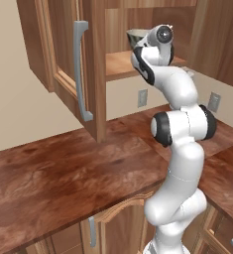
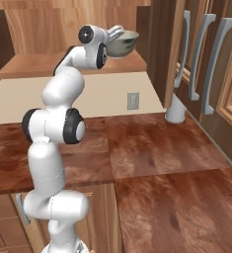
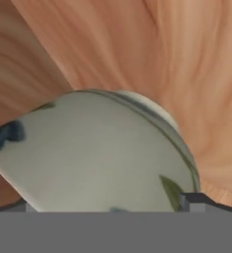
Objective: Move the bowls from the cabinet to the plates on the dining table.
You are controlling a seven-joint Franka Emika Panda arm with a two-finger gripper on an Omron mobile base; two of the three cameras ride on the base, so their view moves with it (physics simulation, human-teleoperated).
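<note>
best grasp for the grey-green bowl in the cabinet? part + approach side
Probably the rim. The grey-green bowl is held in the gripper above the cabinet shelf, and its round flaring wall looks too wide to span. Come in from the open cabinet front, where the gripper already holds it, one finger inside the near rim and one outside.

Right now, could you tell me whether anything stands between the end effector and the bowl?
Nothing visible does. The end effector is closed on the grey-green bowl above the cabinet shelf, the cabinet door is swung clear, and the bowl looms large between the fingertips.
</note>
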